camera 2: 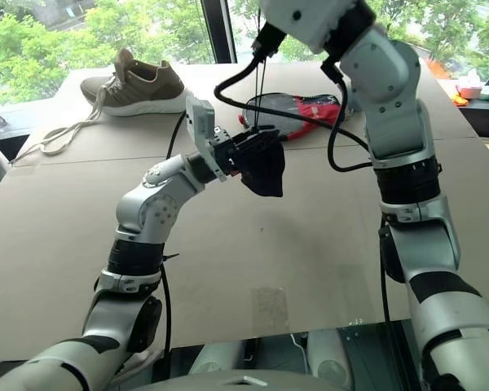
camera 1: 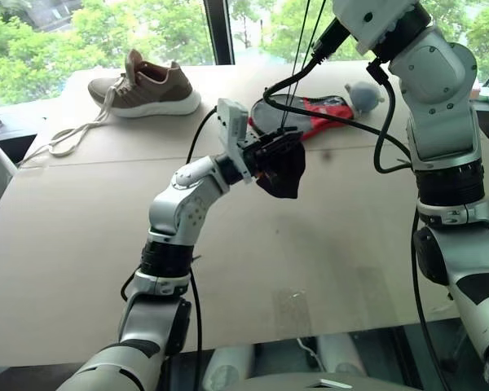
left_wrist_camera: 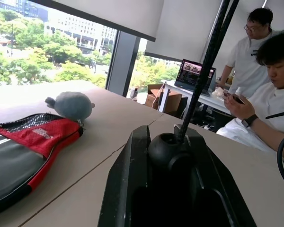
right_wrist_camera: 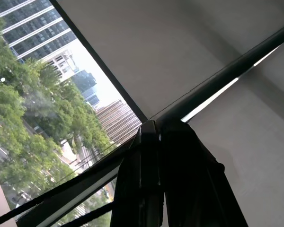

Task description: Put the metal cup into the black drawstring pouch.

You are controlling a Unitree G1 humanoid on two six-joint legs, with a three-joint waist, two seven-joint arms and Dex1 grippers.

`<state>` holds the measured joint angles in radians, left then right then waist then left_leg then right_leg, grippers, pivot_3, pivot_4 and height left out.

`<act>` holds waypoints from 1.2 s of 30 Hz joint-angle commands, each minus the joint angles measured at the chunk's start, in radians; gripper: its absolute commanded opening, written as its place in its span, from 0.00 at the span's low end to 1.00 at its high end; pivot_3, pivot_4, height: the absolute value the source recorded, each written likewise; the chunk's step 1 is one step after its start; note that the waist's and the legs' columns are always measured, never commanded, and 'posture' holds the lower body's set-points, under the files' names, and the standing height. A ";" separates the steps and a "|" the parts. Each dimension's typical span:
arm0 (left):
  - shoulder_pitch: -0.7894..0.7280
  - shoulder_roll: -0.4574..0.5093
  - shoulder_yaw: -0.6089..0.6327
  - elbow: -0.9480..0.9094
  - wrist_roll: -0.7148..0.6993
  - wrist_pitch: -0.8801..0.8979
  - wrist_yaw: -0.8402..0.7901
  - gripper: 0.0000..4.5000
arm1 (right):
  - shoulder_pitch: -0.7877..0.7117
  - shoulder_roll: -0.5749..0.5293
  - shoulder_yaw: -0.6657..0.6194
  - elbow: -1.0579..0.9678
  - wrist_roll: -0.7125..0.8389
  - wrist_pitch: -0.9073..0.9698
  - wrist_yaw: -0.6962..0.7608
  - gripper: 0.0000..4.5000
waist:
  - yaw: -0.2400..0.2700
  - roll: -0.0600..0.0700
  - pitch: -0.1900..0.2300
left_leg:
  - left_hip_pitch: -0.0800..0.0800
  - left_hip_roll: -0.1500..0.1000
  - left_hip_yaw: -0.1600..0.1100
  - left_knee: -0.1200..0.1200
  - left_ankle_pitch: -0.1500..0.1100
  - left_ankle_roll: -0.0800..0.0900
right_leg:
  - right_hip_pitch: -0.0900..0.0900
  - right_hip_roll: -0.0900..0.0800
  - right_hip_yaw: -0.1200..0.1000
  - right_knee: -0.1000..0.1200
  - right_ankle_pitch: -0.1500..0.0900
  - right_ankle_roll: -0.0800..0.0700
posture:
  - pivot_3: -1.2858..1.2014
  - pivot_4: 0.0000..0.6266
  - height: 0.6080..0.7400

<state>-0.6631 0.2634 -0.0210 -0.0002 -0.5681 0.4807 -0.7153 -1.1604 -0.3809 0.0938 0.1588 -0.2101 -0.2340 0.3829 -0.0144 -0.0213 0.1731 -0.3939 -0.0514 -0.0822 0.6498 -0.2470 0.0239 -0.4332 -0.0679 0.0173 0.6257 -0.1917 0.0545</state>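
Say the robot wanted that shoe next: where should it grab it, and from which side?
Probably the rim of the shoe's opening, coming straight down from above. The shoe stands upright on its sole on the table with the opening facing up, so one finger could go inside the soft wall and one outside. The loose laces trail away and look too slack to lift by.

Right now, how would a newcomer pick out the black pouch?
Start at the tan table. Above its middle, the left gripper holds a small soft black pouch in the air. Unlike the flat black-and-red case lying behind, it hangs off the table.
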 commanded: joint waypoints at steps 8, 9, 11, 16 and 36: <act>0.095 0.024 -0.086 -0.004 0.025 -0.009 -0.132 0.36 | -0.103 -0.023 -0.109 -0.034 0.046 -0.008 -0.120 0.00 | -0.002 0.001 0.000 | 0.000 0.000 0.000 0.000 0.000 0.000 | -0.001 0.000 0.000 0.001 0.000 0.000 | 0.52 0.24 0.97; 0.098 0.027 -0.090 -0.013 0.024 -0.008 -0.144 0.47 | -0.101 -0.022 -0.105 -0.034 0.050 -0.006 -0.115 0.00 | -0.003 0.001 0.000 | -0.001 0.000 0.001 0.000 0.000 0.000 | -0.002 0.000 0.001 0.001 0.000 0.000 | 0.52 0.24 0.97; 0.088 0.002 -0.070 0.002 0.045 -0.028 -0.091 0.69 | -0.091 -0.018 -0.093 -0.037 0.056 -0.005 -0.103 0.00 | -0.002 0.001 0.000 | -0.001 0.000 0.001 0.000 0.000 0.000 | -0.002 0.000 0.000 0.000 0.000 0.000 | 0.52 0.24 0.97; 0.104 0.012 -0.070 -0.005 0.070 -0.033 -0.087 0.95 | -0.078 -0.020 -0.082 -0.041 0.063 -0.004 -0.088 0.00 | -0.002 0.001 0.000 | -0.001 0.000 0.001 0.001 0.000 0.000 | -0.001 0.000 0.001 0.002 0.000 0.000 | 0.52 0.24 0.97; 0.252 0.259 0.337 0.023 -0.065 0.023 -0.022 0.98 | 0.483 -0.285 0.104 -0.314 0.300 0.509 0.511 0.30 | 0.017 -0.001 -0.002 | -0.002 -0.001 -0.002 0.002 -0.002 0.003 | 0.002 -0.003 -0.004 -0.001 0.000 0.000 | 0.52 0.24 0.97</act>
<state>-0.4273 0.5116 0.3117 0.0269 -0.6481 0.5182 -0.7355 -0.7210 -0.6244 0.1907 -0.0854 0.0466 0.2169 0.7994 0.0022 -0.0227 0.1713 -0.3967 -0.0533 -0.0845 0.6522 -0.2488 0.0273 -0.4318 -0.0710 0.0135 0.6241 -0.1917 0.0546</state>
